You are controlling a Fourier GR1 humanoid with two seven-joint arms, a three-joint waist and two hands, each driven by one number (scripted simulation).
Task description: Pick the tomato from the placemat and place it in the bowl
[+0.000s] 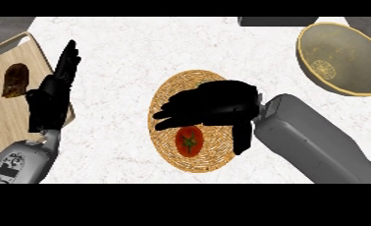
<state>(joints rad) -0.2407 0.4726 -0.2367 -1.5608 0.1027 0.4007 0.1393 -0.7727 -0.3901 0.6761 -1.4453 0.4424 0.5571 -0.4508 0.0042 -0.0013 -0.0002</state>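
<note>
Fingers (181, 107) of the right hand (214, 103) spread open above the tomato (189, 141), hiding part of the placemat (170, 90).

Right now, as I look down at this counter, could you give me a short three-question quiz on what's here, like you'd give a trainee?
1. True or false: the tomato already lies in the bowl.
2. Which robot hand is over the woven placemat? A) the right robot hand B) the left robot hand
3. Fill in: the bowl stands toward the counter's far ______ corner.

Key
1. False. The tomato lies on the placemat, just below the right robot hand's fingers.
2. A. The left robot hand rests open at the view's left, beside a wooden board.
3. Right.
</note>
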